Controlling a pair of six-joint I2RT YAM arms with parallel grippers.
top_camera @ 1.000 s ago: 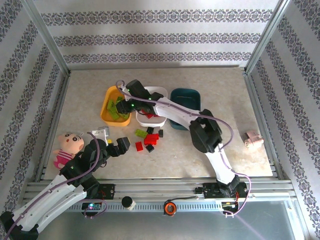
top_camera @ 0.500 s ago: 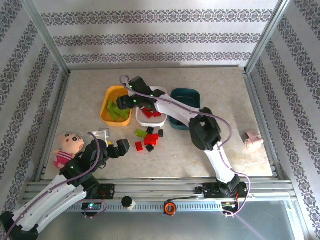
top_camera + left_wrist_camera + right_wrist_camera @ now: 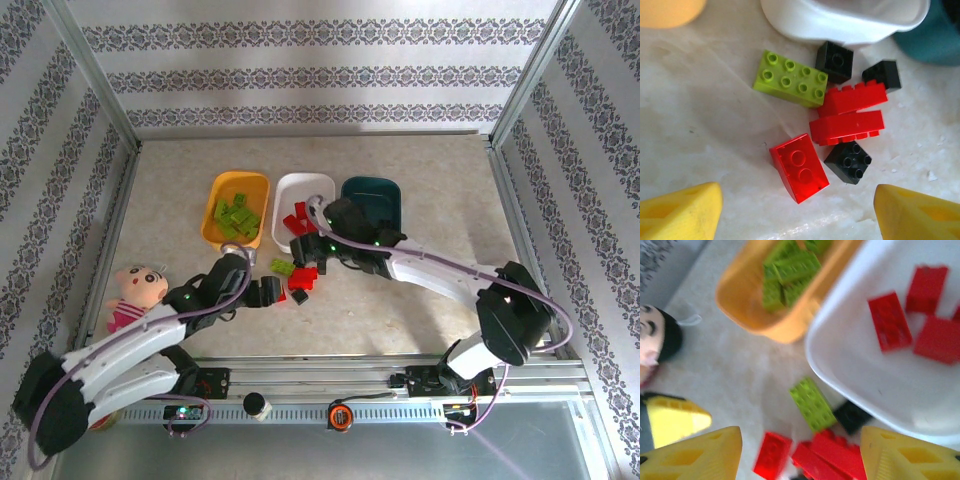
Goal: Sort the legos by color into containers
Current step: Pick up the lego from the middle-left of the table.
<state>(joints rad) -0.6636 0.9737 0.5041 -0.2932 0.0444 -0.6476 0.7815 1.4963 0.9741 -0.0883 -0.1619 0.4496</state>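
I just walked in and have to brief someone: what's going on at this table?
Two robot arms are sorting lego bricks by colour. The orange-yellow tray holds lime green bricks, the white tray red bricks; the dark teal tray looks empty. A loose pile of red, black and one green brick lies on the table before the trays. The left gripper and right gripper hover open above it, holding nothing.

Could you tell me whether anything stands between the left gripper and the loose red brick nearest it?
Nothing visible does: the left gripper, jaws open, faces the red brick across bare tabletop.
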